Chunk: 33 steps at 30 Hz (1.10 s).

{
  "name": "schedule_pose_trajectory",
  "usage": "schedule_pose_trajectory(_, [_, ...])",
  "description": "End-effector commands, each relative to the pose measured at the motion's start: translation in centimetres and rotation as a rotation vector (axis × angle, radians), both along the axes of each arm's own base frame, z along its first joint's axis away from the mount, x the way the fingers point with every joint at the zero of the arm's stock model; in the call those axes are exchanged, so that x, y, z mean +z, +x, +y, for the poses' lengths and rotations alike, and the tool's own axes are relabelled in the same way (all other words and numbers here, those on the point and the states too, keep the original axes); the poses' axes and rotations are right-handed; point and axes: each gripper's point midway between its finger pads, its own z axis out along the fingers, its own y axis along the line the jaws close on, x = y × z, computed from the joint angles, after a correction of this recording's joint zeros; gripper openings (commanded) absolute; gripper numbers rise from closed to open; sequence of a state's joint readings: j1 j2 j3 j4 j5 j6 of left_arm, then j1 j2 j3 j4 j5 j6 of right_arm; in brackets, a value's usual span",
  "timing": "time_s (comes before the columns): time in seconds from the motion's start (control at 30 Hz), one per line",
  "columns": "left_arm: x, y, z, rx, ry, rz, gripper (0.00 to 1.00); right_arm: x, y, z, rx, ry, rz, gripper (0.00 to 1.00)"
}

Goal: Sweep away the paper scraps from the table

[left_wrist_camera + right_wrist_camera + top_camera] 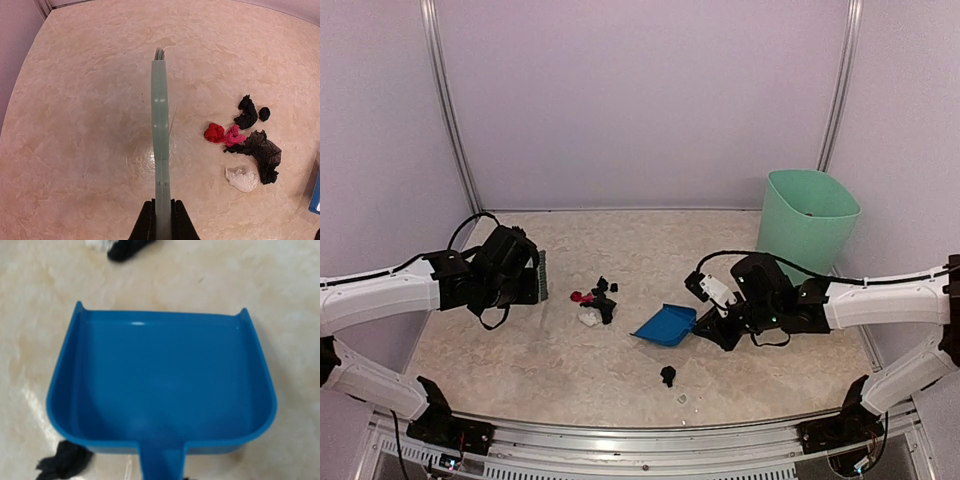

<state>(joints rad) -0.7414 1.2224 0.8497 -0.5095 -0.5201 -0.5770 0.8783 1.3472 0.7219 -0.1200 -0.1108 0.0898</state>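
Beige table [520,360] from above: our right gripper [713,326] clamps the blue dustpan [665,327], mouth facing the paper scraps [597,300] just left of it. Left wrist: our left gripper [161,222] grips the green brush [160,125], scraps between it and the dustpan, ready to push. Right wrist: we see the dustpan flat, empty.

no text, label or number can be read anywhere.

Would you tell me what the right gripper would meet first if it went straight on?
Most likely the paper scraps: the right gripper holds the dustpan, whose open lip faces them, just ahead.
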Motion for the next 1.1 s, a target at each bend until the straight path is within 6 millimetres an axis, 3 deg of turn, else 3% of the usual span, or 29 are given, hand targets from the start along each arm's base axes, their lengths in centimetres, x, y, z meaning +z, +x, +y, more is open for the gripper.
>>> schedule_pose_trajectory(0.0, [-1.0,0.6,-1.0,-0.031,0.010,0.041,0.00,-2.0,-0.9,0.4,0.048,-0.071,0.006,0.00])
schedule_pose_trajectory(0.27, [-2.4,1.7,-3.3,-0.103,0.009,0.072,0.00,-2.9,0.5,1.3,0.033,-0.102,-0.027,0.00])
schedule_pose_trajectory(0.63, [-4.2,3.0,-7.5,-0.218,-0.006,0.133,0.00,-4.1,2.4,4.0,0.075,-0.103,-0.074,0.00])
schedule_pose_trajectory(0.87, [-4.1,2.2,-10.9,-0.326,-0.025,0.170,0.00,-4.6,4.2,6.0,0.093,-0.109,-0.111,0.00])
schedule_pose_trajectory(1.07, [-2.1,1.0,-13.3,-0.427,-0.101,0.166,0.00,-4.9,5.2,6.8,0.085,-0.111,-0.143,0.00])
